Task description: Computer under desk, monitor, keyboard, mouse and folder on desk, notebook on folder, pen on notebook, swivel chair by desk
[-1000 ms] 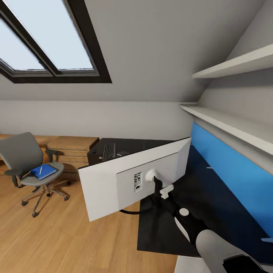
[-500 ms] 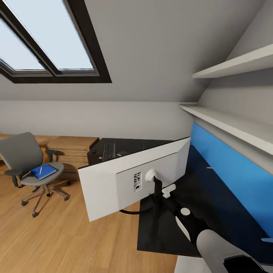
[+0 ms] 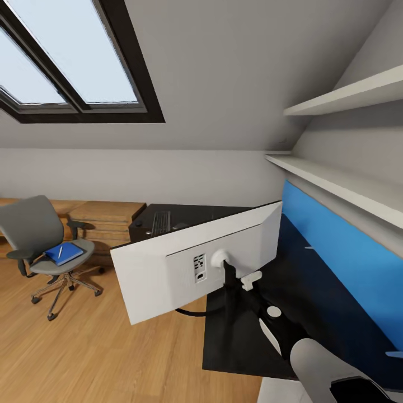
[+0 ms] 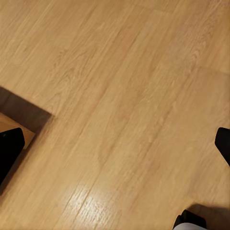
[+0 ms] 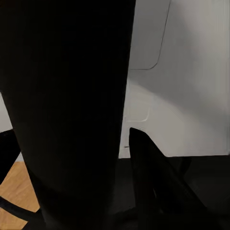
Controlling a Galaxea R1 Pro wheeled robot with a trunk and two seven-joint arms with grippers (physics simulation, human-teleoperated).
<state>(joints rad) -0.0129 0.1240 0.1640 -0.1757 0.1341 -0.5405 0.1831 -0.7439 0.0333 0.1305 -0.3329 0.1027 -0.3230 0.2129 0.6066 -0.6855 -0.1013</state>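
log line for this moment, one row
phase: placing monitor | right gripper: shut on monitor stem, over desk | left gripper: open, above floor | folder: on swivel chair

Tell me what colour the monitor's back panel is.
White, on a black stem; the monitor shows best in the head view.

Bright skylight (image 3: 67, 61) daylight (floor (image 4: 120, 120) glare), wide-angle distortion.
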